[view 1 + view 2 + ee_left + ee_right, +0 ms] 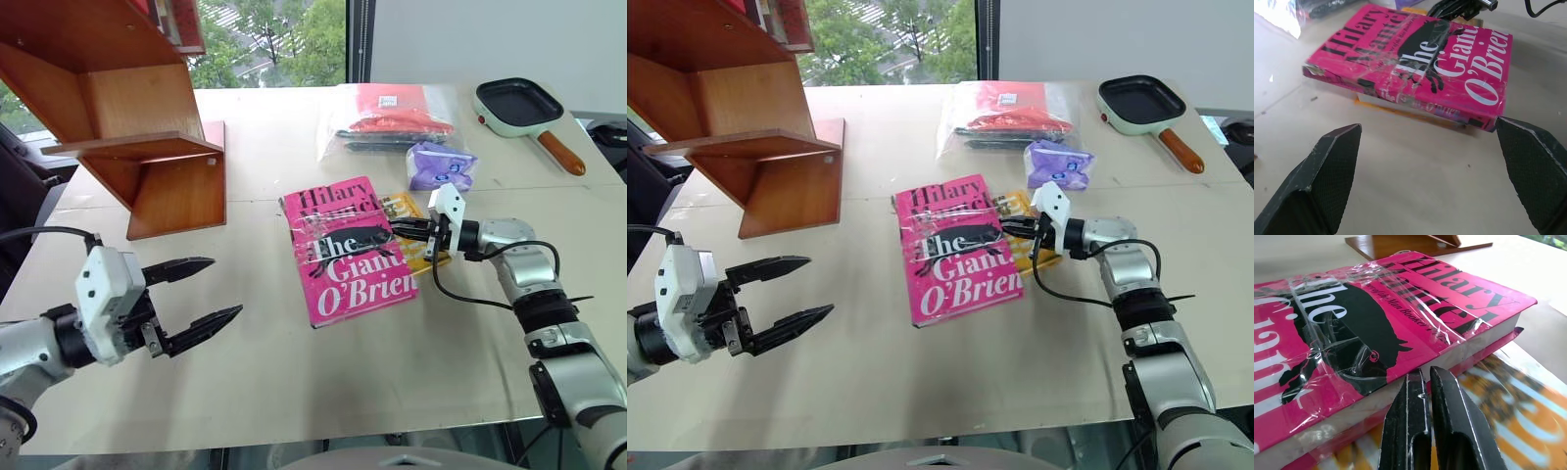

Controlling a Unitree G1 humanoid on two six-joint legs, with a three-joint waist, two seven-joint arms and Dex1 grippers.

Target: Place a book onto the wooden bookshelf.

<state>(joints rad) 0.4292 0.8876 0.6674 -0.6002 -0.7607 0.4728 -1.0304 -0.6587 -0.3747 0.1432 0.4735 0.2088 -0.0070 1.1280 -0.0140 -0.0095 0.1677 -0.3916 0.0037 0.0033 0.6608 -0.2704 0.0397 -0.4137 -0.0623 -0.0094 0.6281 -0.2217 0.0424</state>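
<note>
- Book (351,251): flat on surface (255,382), partly over a yellow book (409,211).
- Right gripper (403,231): fingers together at its page edge, likely to push it left.
- Left gripper (204,291): apart, facing its spine.
- Bookshelf (147,147): beyond left gripper.

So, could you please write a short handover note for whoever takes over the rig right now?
Left gripper: jaws open, holding nothing, raised over the table's near left part.
Right gripper: jaws shut, tips at the right edge of the pink book, at its page block; no grip on it.
The pink book lies flat mid-table, partly on top of a yellow-orange book.
Wooden bookshelf stands at the far left.
Done: nothing placed yet.
Left: grasp the pink book, lift it, set it on the shelf.
</note>
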